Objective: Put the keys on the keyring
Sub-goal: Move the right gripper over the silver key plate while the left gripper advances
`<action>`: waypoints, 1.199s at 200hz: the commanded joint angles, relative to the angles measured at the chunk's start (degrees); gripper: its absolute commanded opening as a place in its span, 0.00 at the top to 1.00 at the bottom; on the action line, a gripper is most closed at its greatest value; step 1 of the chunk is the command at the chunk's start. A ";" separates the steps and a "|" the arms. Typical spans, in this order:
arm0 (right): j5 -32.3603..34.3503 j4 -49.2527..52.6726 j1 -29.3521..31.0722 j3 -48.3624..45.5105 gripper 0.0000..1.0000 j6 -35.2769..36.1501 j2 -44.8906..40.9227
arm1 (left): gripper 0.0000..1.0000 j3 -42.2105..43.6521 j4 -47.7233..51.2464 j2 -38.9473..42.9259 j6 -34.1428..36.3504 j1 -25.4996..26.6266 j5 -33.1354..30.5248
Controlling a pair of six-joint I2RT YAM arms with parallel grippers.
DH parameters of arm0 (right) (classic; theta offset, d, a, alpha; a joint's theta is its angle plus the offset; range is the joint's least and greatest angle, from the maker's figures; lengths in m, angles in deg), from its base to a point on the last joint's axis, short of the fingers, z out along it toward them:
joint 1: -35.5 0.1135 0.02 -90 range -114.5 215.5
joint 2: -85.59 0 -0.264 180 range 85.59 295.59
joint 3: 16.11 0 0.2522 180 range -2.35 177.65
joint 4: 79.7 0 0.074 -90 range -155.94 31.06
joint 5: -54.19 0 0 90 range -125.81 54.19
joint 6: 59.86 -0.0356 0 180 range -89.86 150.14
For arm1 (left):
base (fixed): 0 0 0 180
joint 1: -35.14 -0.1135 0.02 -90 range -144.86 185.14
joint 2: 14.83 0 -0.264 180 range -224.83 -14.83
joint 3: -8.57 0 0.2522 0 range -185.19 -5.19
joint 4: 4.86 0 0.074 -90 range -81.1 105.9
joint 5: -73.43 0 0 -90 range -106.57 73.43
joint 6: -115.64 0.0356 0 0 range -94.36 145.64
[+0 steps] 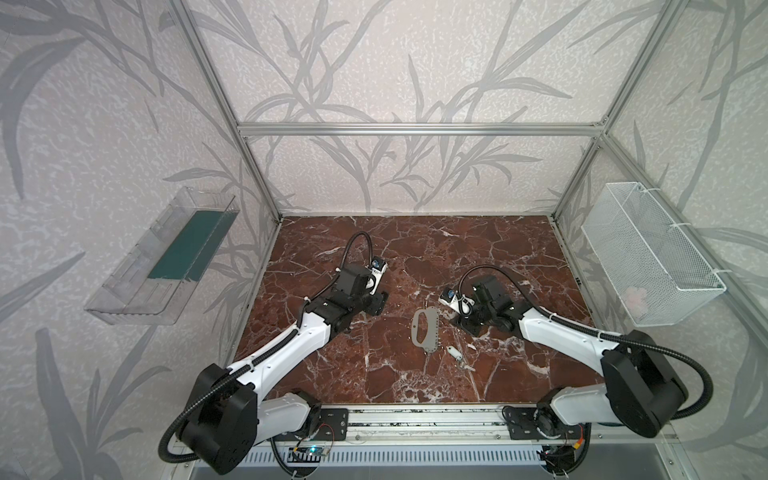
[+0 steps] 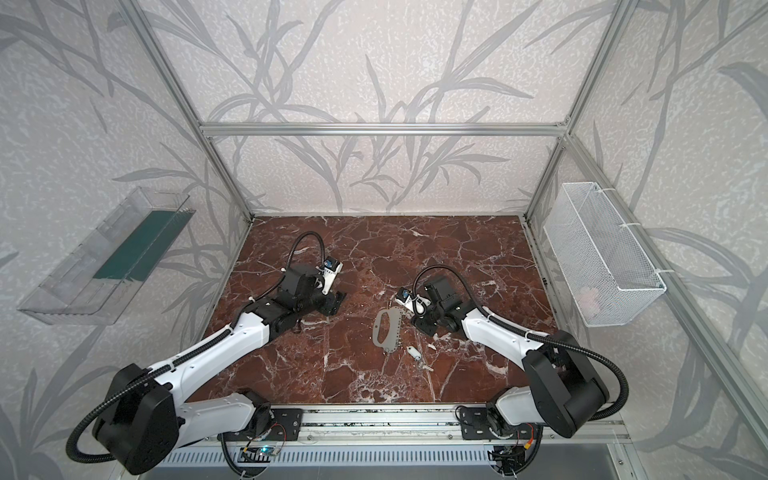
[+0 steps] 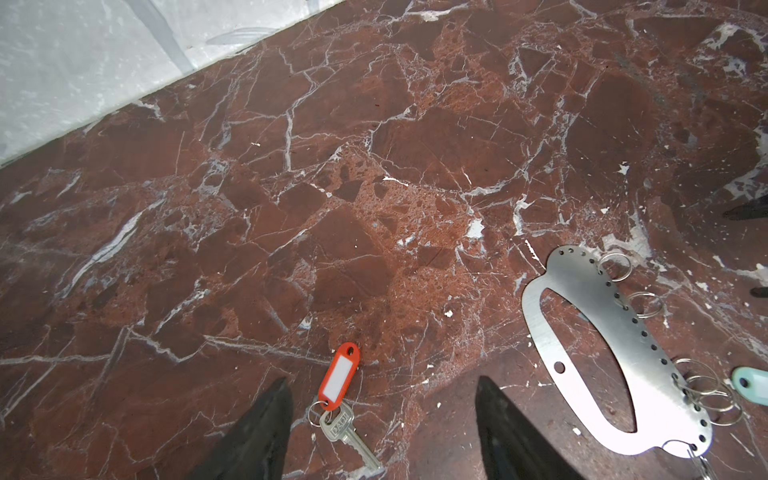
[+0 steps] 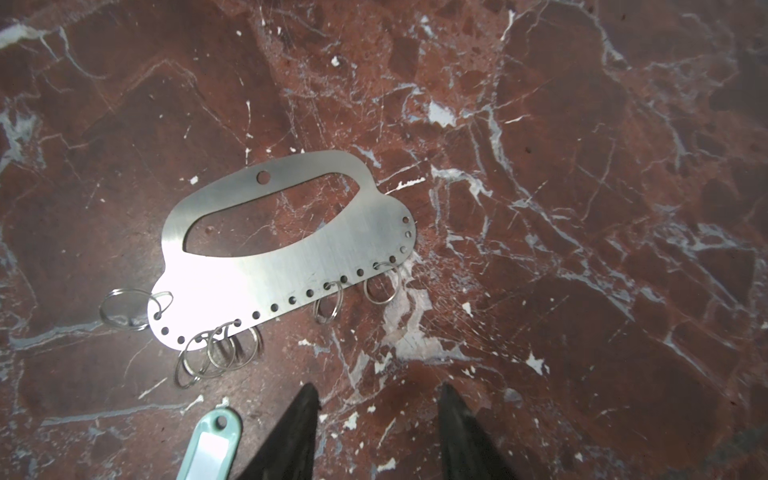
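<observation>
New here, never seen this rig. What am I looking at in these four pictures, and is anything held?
Two robot arms stand at the near edge of a marble-look table, each ending in a two-finger gripper. Two pictures look down on the whole scene from one overhead camera pair. The other two come from cameras on the wrists, where the black wedges are the fingers. On the table lie a flat metal plate with a row of small holes, a key with a red tag and a key with a pale tag. The left gripper and right gripper are open; nothing is held.
</observation>
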State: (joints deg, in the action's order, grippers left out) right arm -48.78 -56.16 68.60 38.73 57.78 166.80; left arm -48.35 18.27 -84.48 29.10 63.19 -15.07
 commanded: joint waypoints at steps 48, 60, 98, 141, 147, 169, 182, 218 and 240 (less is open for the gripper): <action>1.71 2.67 2.75 5.88 0.59 3.21 6.68 | 0.42 0.04 0.33 1.30 0.23 0.20 0.02; 1.90 2.73 2.93 6.50 0.60 3.30 7.28 | 0.44 -0.13 0.34 1.44 0.19 0.24 -0.17; 1.46 3.22 3.02 8.27 0.63 3.56 9.19 | 0.48 -0.02 1.03 2.70 -0.24 0.20 -0.35; 3.42 5.06 3.04 9.04 0.66 4.69 10.21 | 0.51 0.72 0.53 3.53 -0.96 0.23 -0.06; 3.85 5.31 3.04 8.81 0.66 5.00 9.97 | 0.51 0.85 0.53 3.55 -0.96 0.18 0.00; 3.21 6.39 3.05 8.05 0.67 5.94 9.32 | 0.52 1.13 0.15 3.47 -1.15 0.21 0.13; 2.48 6.87 3.07 8.07 0.67 5.34 9.40 | 0.53 1.16 -0.09 3.08 -1.23 0.24 0.41; 1.07 6.20 3.06 7.70 0.68 2.41 10.12 | 0.54 1.02 -0.44 2.28 -2.30 0.24 0.97; 0.56 6.47 3.03 8.45 0.68 1.10 11.26 | 0.54 1.01 -0.55 2.06 -2.29 0.23 0.98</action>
State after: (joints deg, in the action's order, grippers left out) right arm -46.83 -51.07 71.40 46.57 61.06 176.50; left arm -47.78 18.31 -82.16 27.96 63.22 -14.88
